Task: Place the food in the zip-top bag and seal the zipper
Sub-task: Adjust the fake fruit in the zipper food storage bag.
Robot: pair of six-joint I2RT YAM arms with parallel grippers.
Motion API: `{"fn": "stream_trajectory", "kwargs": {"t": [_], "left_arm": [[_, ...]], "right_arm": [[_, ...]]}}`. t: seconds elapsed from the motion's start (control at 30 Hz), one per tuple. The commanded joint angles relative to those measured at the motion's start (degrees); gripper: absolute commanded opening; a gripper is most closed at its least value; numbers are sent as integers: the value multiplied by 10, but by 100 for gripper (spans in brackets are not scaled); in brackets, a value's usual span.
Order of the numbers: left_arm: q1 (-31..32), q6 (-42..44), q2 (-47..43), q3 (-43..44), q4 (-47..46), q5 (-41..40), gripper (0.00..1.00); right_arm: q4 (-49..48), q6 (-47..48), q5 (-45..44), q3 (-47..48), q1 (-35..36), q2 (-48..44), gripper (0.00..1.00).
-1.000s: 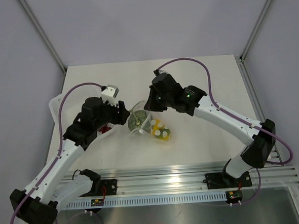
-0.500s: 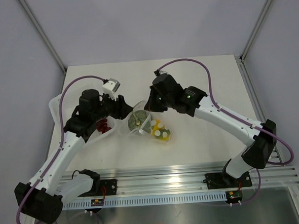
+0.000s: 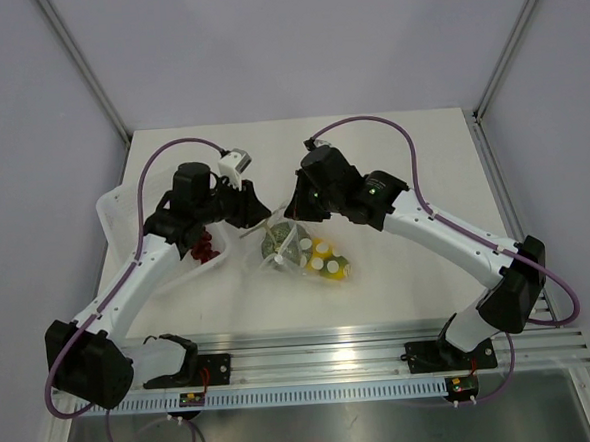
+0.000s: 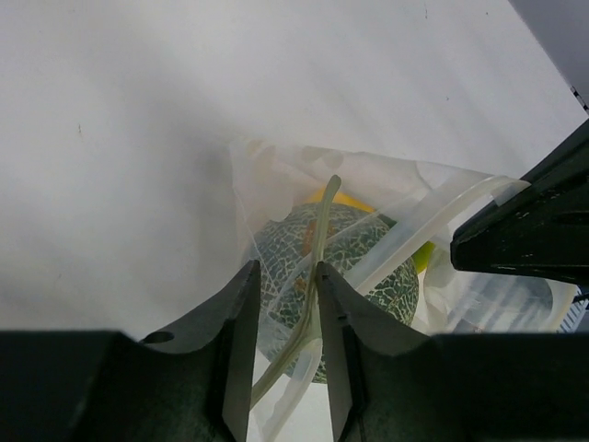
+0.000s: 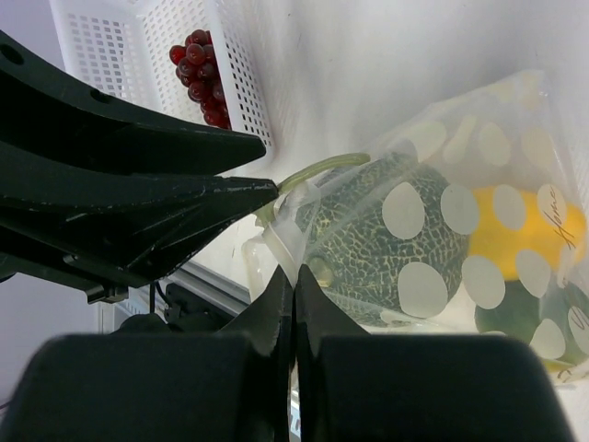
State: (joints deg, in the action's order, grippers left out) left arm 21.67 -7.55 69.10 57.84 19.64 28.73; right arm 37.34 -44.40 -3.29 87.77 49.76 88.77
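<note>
Zip-top bag [image 3: 312, 260]: likely limp, slippery film — grip the stiffer zipper [image 4: 414, 230]. Only the right tool [image 5: 293, 276] pinches it.

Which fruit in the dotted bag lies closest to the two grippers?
The grey-green netted melon with the thin stem: it sits just beyond the left gripper and right gripper, whereas the yellow ball lies deeper in the zip-top bag.
</note>
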Motion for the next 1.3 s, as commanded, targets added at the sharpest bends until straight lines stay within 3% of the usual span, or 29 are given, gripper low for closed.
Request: {"fn": "stream_trajectory", "kwargs": {"t": [0.0,0.1,0.3,0.63,0.67,1.0,1.27], "left_arm": [[-2,1,-2,30,4,24,35],[-2,3,-11,31,17,19,43],[-8,-5,-26,19,1,42,45],[-8,17,14,49,50,104,12],[-8,19,13,52,55,106,1],[-8,-2,-84,56,61,63,0],[-8,-18,-115,35,56,98,0]], "right_arm": [[-34,-8,12,9,3,-17,0],[-32,-5,7,10,2,-18,0],[-29,-5,7,13,2,-16,0],[-20,-1,2,31,2,-4,0],[-21,-1,0,33,2,-3,0],[29,-9,-29,87,-3,43,0],[54,-30,-40,108,-5,67,0]]}}
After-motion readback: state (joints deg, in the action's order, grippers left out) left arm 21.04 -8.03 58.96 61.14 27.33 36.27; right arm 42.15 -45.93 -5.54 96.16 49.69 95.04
